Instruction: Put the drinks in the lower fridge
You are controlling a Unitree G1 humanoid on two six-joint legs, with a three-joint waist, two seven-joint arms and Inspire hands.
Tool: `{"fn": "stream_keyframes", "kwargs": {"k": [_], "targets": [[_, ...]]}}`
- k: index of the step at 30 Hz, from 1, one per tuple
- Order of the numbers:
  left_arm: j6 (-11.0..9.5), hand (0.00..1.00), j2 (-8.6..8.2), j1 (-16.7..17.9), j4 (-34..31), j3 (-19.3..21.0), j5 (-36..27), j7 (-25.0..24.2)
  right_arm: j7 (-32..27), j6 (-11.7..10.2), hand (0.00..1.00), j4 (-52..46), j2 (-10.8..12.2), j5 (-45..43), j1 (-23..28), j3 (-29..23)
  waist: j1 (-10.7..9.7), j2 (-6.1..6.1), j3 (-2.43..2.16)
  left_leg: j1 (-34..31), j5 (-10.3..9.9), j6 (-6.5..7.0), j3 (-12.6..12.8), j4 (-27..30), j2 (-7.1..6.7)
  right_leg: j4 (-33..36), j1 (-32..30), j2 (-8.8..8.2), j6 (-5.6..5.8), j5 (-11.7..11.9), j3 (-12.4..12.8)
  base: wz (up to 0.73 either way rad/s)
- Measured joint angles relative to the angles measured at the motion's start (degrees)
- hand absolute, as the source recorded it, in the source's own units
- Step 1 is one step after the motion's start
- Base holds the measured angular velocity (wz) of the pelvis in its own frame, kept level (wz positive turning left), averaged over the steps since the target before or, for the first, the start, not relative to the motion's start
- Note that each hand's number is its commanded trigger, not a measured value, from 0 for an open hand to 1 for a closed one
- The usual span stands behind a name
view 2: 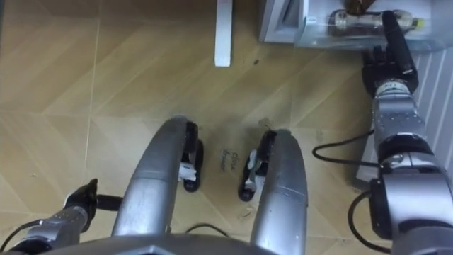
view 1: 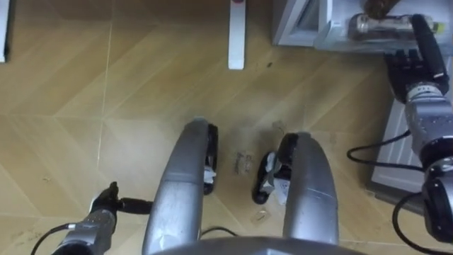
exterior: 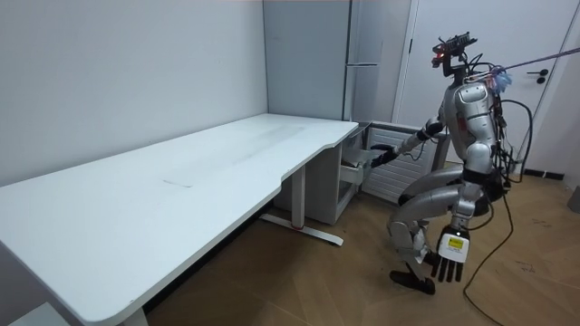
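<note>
Squatting low on the wood floor [view 1: 85, 78] before the fridge [exterior: 362, 63], just past the end of the white tabletop [exterior: 181, 181], right arm reaching forward into the open lower compartment. Bottle [view 1: 379, 27] on its side at the clear bin [view 1: 333, 37] there, apparently resting in it. Right hand [view 1: 425, 46] laid at the bottle toward its right end. Open, not clasping it. Left hand [view 1: 106, 203] down beside the knee, open and slack, holding nothing.

By the look of it, a rigid, smooth-walled bottle. Probably of fair weight if full, and round, so liable to roll in the bin or slide through a loose hold. Best taken round the middle of the barrel, wrapped from above, rather than by the narrow neck or the cap. Glass or plastic not to be told from here, so worth setting down gently and well inside the bin's edge.
</note>
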Motion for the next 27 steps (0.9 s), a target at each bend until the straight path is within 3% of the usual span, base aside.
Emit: {"fn": "stream_keyframes", "kwargs": {"k": [4, 7, 12, 19, 25, 27], "targets": [[-0.07, 0.00, 0.70, 1.12, -1.41, 0.04, 0.00, -0.06, 0.32, 0.67, 0.00, 0.01, -0.04, -0.14, -1.50, 0.00, -0.96, -0.45, 0.00, -0.93, 0.18, -0.12, 0.32, 0.30, -0.37, 0.65, -1.10, -0.69, 0.24, -0.12, 0.26, 0.03], [-0.12, 0.00, 2.29, 2.00, -3.09, 0.05, 0.66, -0.16, 0.34, 1.37, 0.00, 0.01, -0.15, -0.08, -1.78, 0.00, -1.19, -1.10, 0.18, -1.09, 0.18, -0.12, 0.31, 0.32, -0.36, 0.70, -1.30, -0.63, 0.23, -0.12, 0.27, 0.00], [-0.16, 0.00, 4.40, 3.67, -5.07, 0.75, 1.28, -0.32, 0.25, 2.82, 0.00, -0.10, -0.18, -0.49, -1.86, 0.06, -1.69, -3.16, 0.12, -1.81, 0.15, -0.08, 0.40, 0.31, -0.02, 0.72, -2.06, -0.85, -0.09, -0.20, 0.11, -0.01], [-0.19, 0.00, 4.48, 4.38, -5.09, 1.81, 1.16, -0.35, -3.29, 3.65, 0.00, -1.20, -1.18, -0.67, -3.52, 0.11, -2.17, -3.64, 0.16, -2.19, 0.20, 0.07, 0.32, 0.06, -1.26, 0.66, -2.28, -1.72, -0.04, -0.15, 0.09, 0.04], [-0.14, 0.00, 4.53, 6.54, -6.27, 2.36, 1.33, -0.56, -4.83, 3.18, 0.00, -1.28, -1.20, -0.64, -4.40, 0.24, -0.81, -3.63, 0.16, -1.95, 0.50, 0.08, 0.41, -0.97, -1.14, -0.15, -2.08, -1.68, 0.13, -0.08, 0.01, 0.01], [-0.11, 0.00, 4.54, 6.88, -6.35, 2.73, 1.33, -0.74, -5.32, 2.34, 0.00, -1.41, -1.20, -0.58, -4.40, 0.42, -0.25, -3.62, 0.17, -1.52, 1.45, 0.07, 0.54, -2.67, -1.20, -1.57, -1.86, -1.67, 0.10, 0.67, -0.02, 0.02]]}}
